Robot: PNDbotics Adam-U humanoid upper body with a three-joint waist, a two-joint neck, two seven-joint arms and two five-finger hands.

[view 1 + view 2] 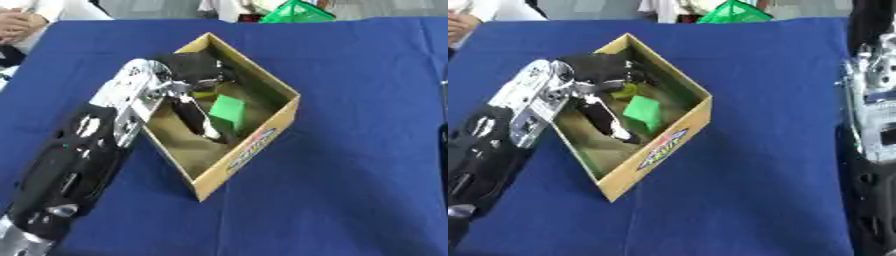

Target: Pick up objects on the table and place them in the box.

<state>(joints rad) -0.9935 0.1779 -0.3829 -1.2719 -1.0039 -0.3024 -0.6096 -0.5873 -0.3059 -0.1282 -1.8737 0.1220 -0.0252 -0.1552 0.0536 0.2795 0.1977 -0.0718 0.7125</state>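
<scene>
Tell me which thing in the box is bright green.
The green block in the middle of the cardboard box. The long thing beside it is yellow-green, under the left hand.

Left arm [79, 165] entering from lower left, black forearm low in view, silver wrist section angled up and to the right. Left hand [194, 70] bent at the wrist, black, fingers curled downward; one finger or thumb [197, 117] stretched down and right, tip pale. Grasp itself hidden. Right arm [874, 125] along right edge in right eye view, silver and black, upright; its hand partly in sight.
</scene>
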